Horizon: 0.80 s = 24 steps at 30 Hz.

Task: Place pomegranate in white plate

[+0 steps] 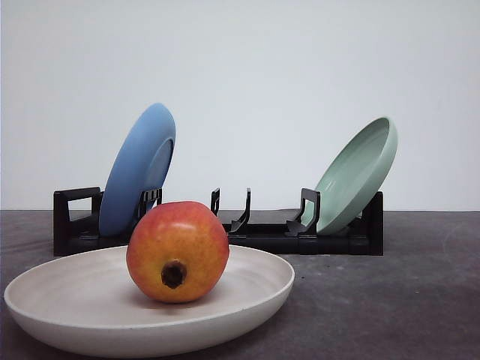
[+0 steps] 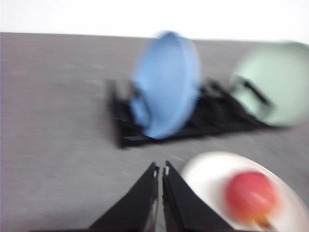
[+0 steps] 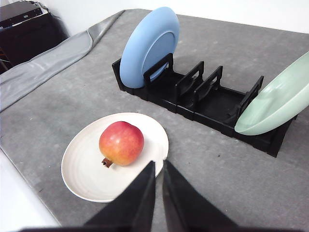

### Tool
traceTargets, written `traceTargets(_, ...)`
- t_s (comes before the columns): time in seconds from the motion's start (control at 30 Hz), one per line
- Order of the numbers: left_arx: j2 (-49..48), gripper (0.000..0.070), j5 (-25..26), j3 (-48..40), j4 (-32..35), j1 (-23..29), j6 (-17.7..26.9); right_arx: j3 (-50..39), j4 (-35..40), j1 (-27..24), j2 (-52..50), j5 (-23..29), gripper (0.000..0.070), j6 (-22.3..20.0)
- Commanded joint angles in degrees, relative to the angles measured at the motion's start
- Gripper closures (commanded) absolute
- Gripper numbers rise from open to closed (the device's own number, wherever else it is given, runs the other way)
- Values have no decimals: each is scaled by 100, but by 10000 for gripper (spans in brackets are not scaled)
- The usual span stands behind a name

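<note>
Pomegranate: the round red-to-yellow pomegranate is being carried inside the shallow off-white matte plate, resting on the plate's floor with its dark brown calyx turned toward the front camera.
White plate: it is being seen lying flat on the grey counter, close to the counter's front edge and in front of the black rack.
Rack: a long black plastic dish rack is being seen further back on the counter, behind the white plate and apart from it.
Blue plate: a round matte blue plate is being held on edge in the left end of the rack, leaning.
Green plate: a round mint-green plate is being propped at the right end of the rack, tilted outward.
Left tool: the black left tool is being shown with its fingers almost closed, a thin slit left between them and nothing gripped; it is hanging beside the white plate.
Right tool: the black right tool is being shown nearly closed as well, empty, above the plate's rim.
</note>
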Motion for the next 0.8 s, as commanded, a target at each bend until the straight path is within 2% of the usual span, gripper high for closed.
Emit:
traceTargets(0.0,-33,700,116,-225,553,575,516,31,61,39,17,4,675,-44)
traceTargets(0.03,-66,700,292,-400,842,866,691,31,63,39,17,7,675,-44)
traceTargets(0.17,-313,700,1544,-1324,2105,2144,1503,31,63,39,17,4,675,-44)
traceTargets(0.23,-478,700,2035,-1762,2549,2738,1763,31,61,39,17,4,675,-44)
traceTargets(0.3,-663,700,2541,-2185,2887,3331,1866,31,61,39,17,7,675,-44)
traceTargets(0.43,-962,700,3196,-2780,3299,4254,1876,31,63,39,17,4,675,-44)
traceTargets(0.57,-1126,700,3469,-3174,3509,4784,2081,31,63,39,17,7,675,-44)
traceTargets(0.77,-1343,700,3464,-3596,3585,4972,2363,31,63,39,17,5,675,-44)
